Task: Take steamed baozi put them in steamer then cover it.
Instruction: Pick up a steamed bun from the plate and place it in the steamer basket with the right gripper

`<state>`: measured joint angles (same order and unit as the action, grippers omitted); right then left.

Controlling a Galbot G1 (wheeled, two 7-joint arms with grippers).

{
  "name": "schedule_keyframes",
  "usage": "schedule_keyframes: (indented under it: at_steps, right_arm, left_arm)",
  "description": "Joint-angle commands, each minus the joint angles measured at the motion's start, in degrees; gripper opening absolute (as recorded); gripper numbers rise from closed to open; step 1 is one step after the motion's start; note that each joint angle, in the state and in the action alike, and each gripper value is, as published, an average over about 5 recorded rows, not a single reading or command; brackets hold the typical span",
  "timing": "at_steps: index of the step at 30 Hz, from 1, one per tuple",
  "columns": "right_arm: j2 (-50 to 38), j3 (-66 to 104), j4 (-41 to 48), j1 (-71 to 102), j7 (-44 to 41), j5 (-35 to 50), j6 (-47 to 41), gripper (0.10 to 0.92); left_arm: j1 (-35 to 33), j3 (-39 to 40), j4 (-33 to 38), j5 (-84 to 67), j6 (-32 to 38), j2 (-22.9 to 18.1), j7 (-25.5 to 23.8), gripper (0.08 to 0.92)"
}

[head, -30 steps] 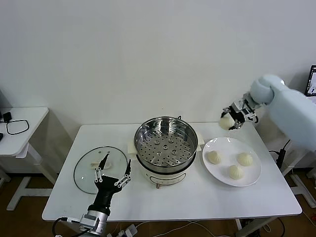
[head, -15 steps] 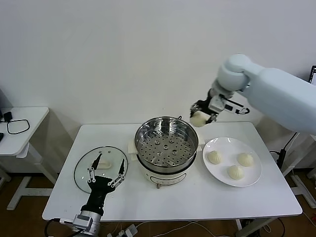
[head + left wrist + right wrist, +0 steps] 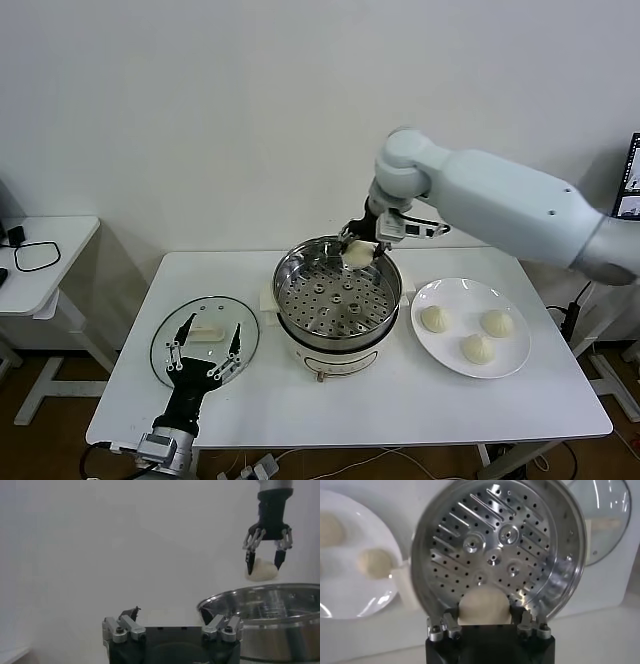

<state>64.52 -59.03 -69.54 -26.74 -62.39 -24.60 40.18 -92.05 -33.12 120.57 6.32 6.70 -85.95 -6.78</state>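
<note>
Left gripper [image 3: 204, 350]: nearest the camera, at the tabletop's [image 3: 330, 410] front edge, well left of the steamer [image 3: 337, 300]; jaws released and spread wide, grasping nothing, poised over the near rim of the lid.

Lid [image 3: 203, 341]: glass, round, cream handle, lying flat on the tabletop to the left of the steamer.

Steamer: centre of the tabletop; shiny perforated basket on a white base, floor bare in the right wrist view [image 3: 496, 550].

Plate [image 3: 470, 327]: white, just right of the steamer; three buns [image 3: 478, 348] on it, apart from one another.

Right gripper [image 3: 362, 246]: above the steamer's far rim, arm reaching in from the right; jaws clenched on a fourth bun [image 3: 357, 254], which is held clear over the basket's back edge. The left wrist view shows this bun [image 3: 263, 569] hanging between the fingers [image 3: 249, 561] just above the steamer rim [image 3: 260, 597].
</note>
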Motion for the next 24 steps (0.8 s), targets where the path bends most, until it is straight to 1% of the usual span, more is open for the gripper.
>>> schedule_keyframes:
  at_steps: [1, 6, 24]
  right_arm:
    - [7.13, 2.02, 9.15, 4.49, 5.06, -6.20, 4.19, 0.704]
    - [7.95, 2.97, 11.36, 5.83, 5.95, -7.63, 4.58, 0.704]
    - [8.73, 6.40, 14.60, 9.85, 7.57, -11.14, 4.04, 0.707]
  left_arm:
    - [0.10, -0.94, -0.53, -0.26, 0.02, 0.05, -0.20, 0.823]
    - [0.20, -1.15, -0.83, -0.41, 0.09, 0.08, -0.31, 0.823]
    - [0.25, -1.88, -0.87, -0.79, 0.29, -0.13, -0.33, 0.823]
